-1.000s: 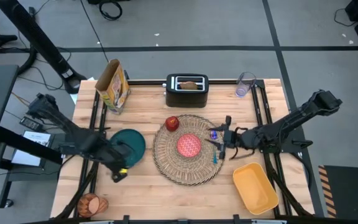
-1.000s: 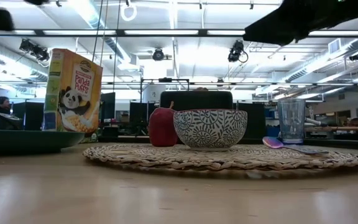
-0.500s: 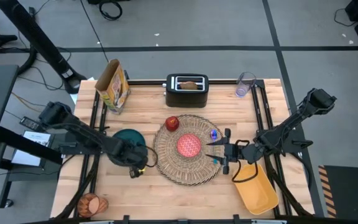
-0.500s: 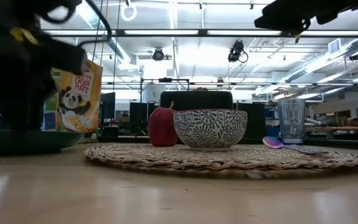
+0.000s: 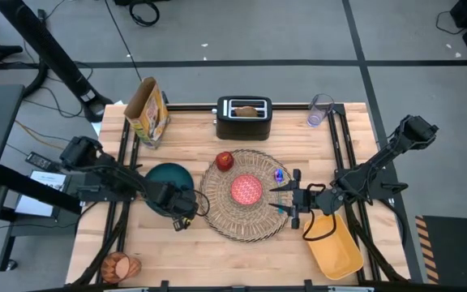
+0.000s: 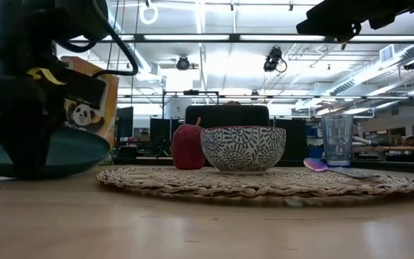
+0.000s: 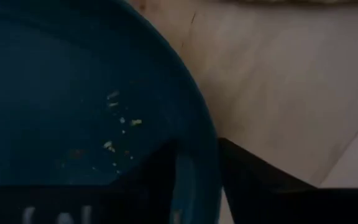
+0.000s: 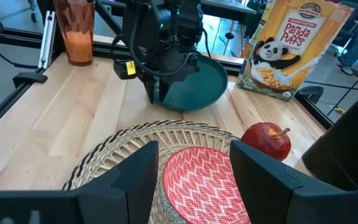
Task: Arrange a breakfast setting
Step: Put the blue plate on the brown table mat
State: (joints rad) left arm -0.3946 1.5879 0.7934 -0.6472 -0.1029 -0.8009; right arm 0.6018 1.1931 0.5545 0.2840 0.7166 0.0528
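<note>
The teal plate [image 5: 167, 177] is on the table left of the round straw placemat [image 5: 217, 212] and stands tilted in the low view [image 6: 74, 150]. My left gripper [image 5: 174, 206] is closing on the plate's near rim. The red bowl [image 5: 246, 189] and the red apple [image 5: 224, 161] sit on the mat. The blue spoon [image 5: 280, 175] lies on the mat's right edge. My right gripper [image 5: 289, 198] hangs open and empty above that edge. The toast slice [image 5: 247, 111] stands in the toaster. The orange cup [image 5: 120, 264] stands upright at the near left corner. My left gripper straddles the plate's rim [image 7: 199, 168] on its near right side, one finger [image 7: 145, 183] over the plate's inside and one [image 7: 257, 183] outside. The fingers point down from above. The plate is tilted; whether its far rim rests on the table, I cannot tell.
A black toaster [image 5: 244, 118], a cereal box [image 5: 148, 111] and a clear glass [image 5: 320, 109] stand along the far edge. A yellow bin [image 5: 334, 246] sits at the near right, below my right arm. Bare wood lies in front of the mat.
My left gripper has gone from the plate's near left toward the mat and come down on the plate's near rim. The plate, flat before, now stands tipped and has shifted a little toward the far edge. My right gripper has moved toward the near edge, then stayed.
</note>
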